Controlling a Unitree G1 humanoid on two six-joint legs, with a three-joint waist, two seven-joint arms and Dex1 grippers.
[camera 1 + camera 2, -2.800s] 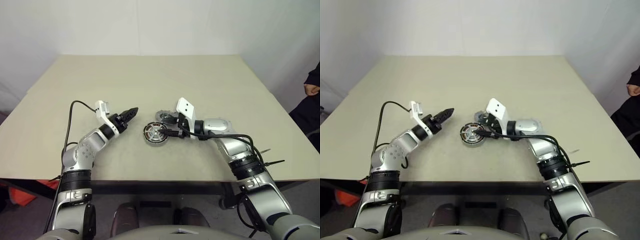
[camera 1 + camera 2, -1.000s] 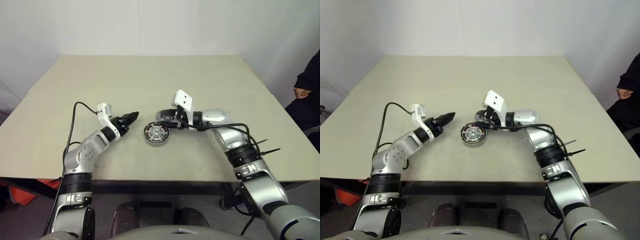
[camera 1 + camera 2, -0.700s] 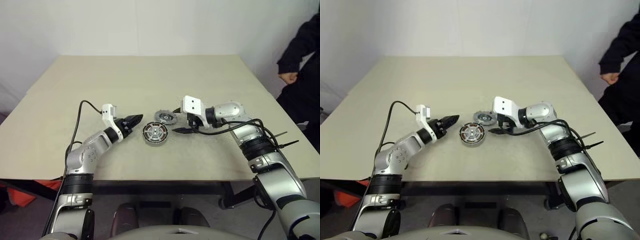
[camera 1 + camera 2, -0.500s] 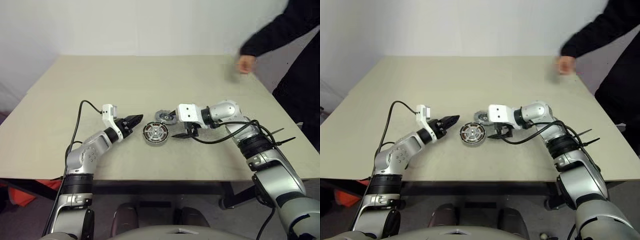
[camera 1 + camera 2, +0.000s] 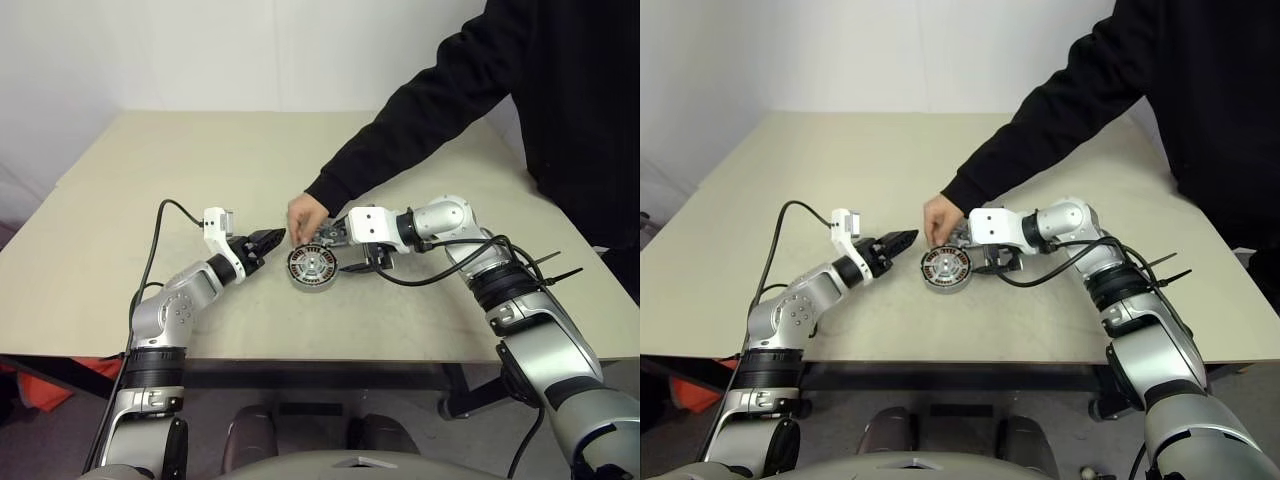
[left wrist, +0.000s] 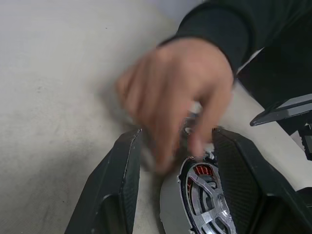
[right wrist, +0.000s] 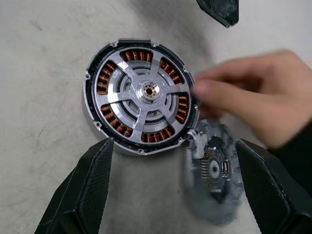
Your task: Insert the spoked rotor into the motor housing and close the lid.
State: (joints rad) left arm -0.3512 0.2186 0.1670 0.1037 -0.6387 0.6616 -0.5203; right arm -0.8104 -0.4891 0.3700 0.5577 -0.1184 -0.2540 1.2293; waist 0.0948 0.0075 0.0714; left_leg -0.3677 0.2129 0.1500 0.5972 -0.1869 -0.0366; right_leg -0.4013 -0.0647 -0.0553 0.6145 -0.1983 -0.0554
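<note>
Spoked rotor (image 7: 146, 92) sits in motor housing (image 7: 95, 114); lid step pending. Person's hand (image 5: 305, 215) reaches in, possibly at blurred lid (image 7: 214, 170). Both end effectors, left (image 5: 270, 240) and right (image 5: 360, 266), spread, empty. Next: wait, grasp lid.

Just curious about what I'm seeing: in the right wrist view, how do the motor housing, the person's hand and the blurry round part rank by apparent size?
1. Motor housing.
2. Person's hand, though nearness may inflate it.
3. Blurry round part.

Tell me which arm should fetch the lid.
Right. The right gripper hangs open above the lid and the motor housing; the left gripper sits on the housing's far side. A person's hand is at the lid, so probably wait.
</note>
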